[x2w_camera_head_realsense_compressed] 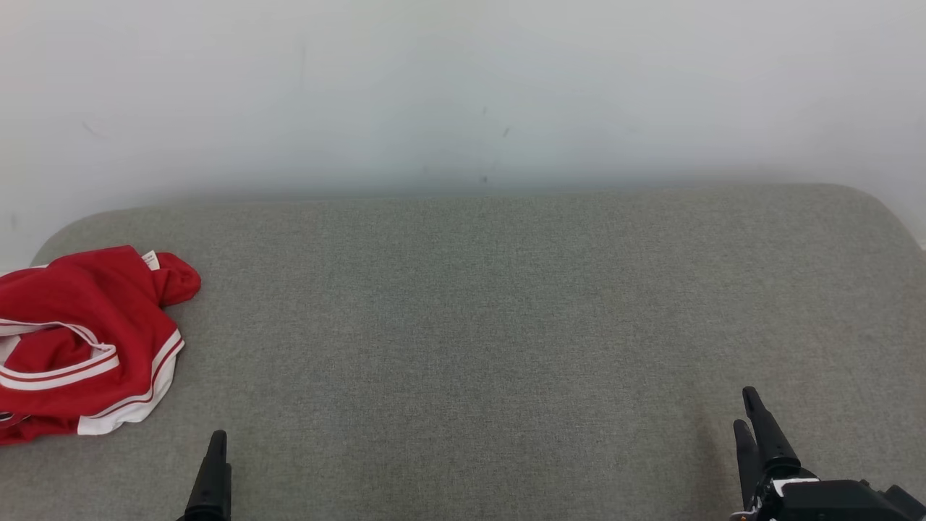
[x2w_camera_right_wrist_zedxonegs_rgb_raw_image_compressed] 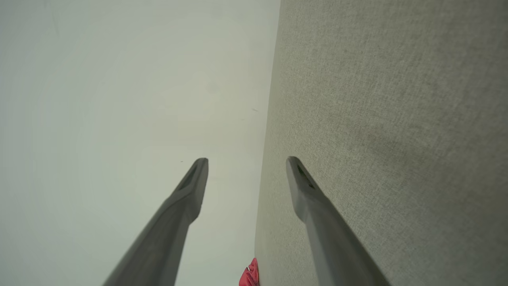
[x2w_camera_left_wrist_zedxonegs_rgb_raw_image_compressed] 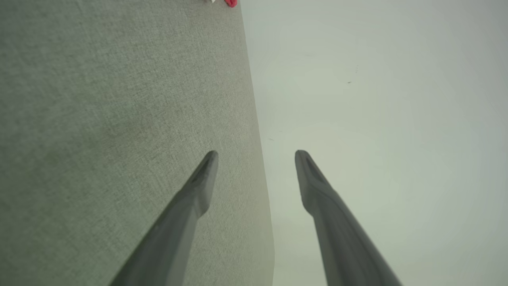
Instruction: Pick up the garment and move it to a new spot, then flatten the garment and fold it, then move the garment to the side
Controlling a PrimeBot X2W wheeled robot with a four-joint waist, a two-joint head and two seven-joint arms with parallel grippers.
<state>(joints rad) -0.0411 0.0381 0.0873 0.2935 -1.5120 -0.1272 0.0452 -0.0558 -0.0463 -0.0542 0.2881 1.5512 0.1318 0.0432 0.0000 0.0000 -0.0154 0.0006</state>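
A red garment [x2w_camera_head_realsense_compressed: 87, 340] with white-and-red striped trim lies crumpled at the far left of the grey cushioned surface [x2w_camera_head_realsense_compressed: 477, 325]. A sliver of the garment [x2w_camera_left_wrist_zedxonegs_rgb_raw_image_compressed: 231, 3] shows at the top of the left wrist view, and another bit of the garment [x2w_camera_right_wrist_zedxonegs_rgb_raw_image_compressed: 250, 274] at the bottom of the right wrist view. My left gripper [x2w_camera_head_realsense_compressed: 215, 452] is low near the front edge, to the right of and below the garment, apart from it. My left gripper [x2w_camera_left_wrist_zedxonegs_rgb_raw_image_compressed: 256, 157] is open and empty. My right gripper [x2w_camera_head_realsense_compressed: 749, 412] sits at the lower right. My right gripper [x2w_camera_right_wrist_zedxonegs_rgb_raw_image_compressed: 246, 163] is also open and empty.
A pale wall [x2w_camera_head_realsense_compressed: 463, 87] rises right behind the cushion's far edge. The cushion's corners are rounded at the back left and back right. Bare grey fabric stretches between the garment and my right gripper.
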